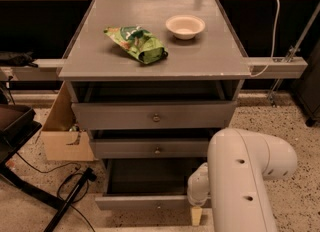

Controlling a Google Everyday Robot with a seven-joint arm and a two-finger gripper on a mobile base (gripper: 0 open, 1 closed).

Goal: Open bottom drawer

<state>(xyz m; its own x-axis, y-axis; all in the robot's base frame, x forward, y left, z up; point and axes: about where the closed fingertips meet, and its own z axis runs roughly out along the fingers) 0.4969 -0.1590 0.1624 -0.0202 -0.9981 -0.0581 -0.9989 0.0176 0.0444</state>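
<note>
The bottom drawer (145,202) is pulled well out, so little remains. The gripper (196,215) sits at 5 o'clock by its front; it is open and grasps nothing.

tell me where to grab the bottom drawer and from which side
Take the bottom drawer by the small knob at the centre of its flat front, coming straight from the front: nothing else sticks out. It already stands pulled out, so the front's top edge is exposed too. The gripper sits low by the front's right end.
</note>
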